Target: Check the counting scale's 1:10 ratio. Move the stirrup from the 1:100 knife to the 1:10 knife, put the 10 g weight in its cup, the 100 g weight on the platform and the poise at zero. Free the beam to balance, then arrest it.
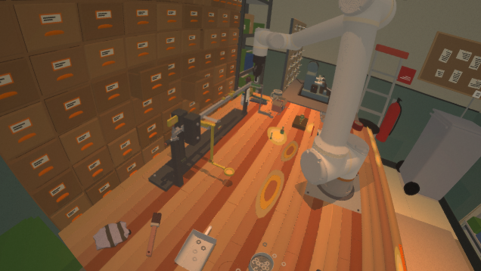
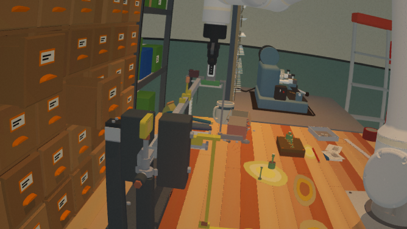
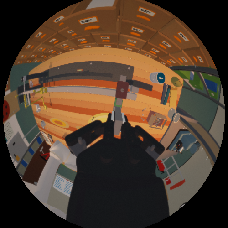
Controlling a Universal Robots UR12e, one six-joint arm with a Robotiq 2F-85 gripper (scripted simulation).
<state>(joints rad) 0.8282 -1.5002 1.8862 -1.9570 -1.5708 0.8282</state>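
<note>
The stirrup [image 2: 210, 82] is a green-topped grey frame hanging at the far end of the scale beam [image 2: 185, 97]. Its hanger reaches down to a small pan [image 2: 233, 138] near the bench. My gripper [image 2: 210, 70] stands straight above the stirrup's top. In the wrist camera its fingers [image 3: 117, 122] are closed on the stirrup's grey upright tab. A yellow stirrup with its cup [image 1: 228, 171] hangs near the black scale housing [image 1: 185, 126]. A green weight [image 2: 271, 164] stands on a yellow mat. More weights sit on a brown block [image 2: 290, 145].
A wall of cardboard drawers [image 1: 94, 75] stands behind the scale. A shelf rack [image 2: 152, 61] rises at the beam's far end. A mug [image 2: 224, 111] and a small open box [image 2: 239, 123] sit beyond the stirrup. The robot base [image 1: 332, 166] takes the bench's right side.
</note>
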